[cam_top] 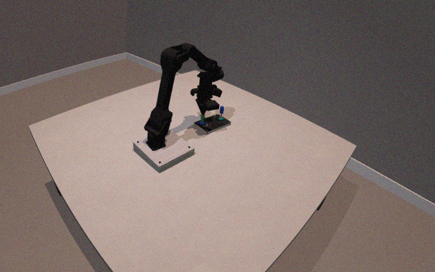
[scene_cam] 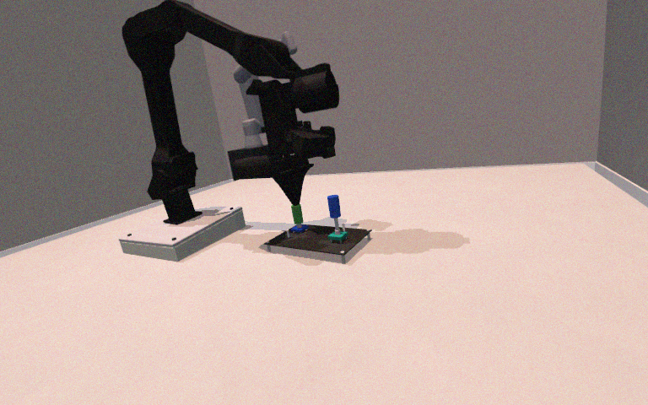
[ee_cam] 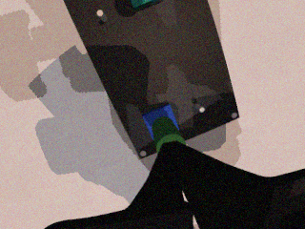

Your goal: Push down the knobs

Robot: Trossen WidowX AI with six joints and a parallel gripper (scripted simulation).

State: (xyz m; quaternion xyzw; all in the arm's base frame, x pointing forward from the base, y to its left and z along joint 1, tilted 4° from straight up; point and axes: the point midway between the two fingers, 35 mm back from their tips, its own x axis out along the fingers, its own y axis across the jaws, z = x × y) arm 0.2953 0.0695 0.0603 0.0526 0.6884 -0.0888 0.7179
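The circuit board [cam_top: 218,126] [scene_cam: 310,241] [ee_cam: 186,52] stands on short legs. My gripper [cam_top: 202,113] [scene_cam: 296,204] [ee_cam: 170,149] is shut and empty, its fingertips on top of the green knob [cam_top: 202,118] [scene_cam: 296,214] [ee_cam: 164,128]. That knob stands over the blue potentiometer [cam_top: 201,123] [scene_cam: 299,229] [ee_cam: 171,114], with a short piece of shaft showing between them in the exterior view. The blue knob [cam_top: 221,109] [scene_cam: 333,206] stands high on its shaft above the teal potentiometer [cam_top: 221,119] [scene_cam: 337,236] [ee_cam: 146,2], with a longer piece of shaft bare. The wrist view does not show the blue knob.
Thin pale pins stand on the board, one [ee_cam: 201,110] near the blue potentiometer and one [ee_cam: 100,13] near the teal one. The arm's base sits on a pale block [cam_top: 173,155] [scene_cam: 157,237] beside the board.
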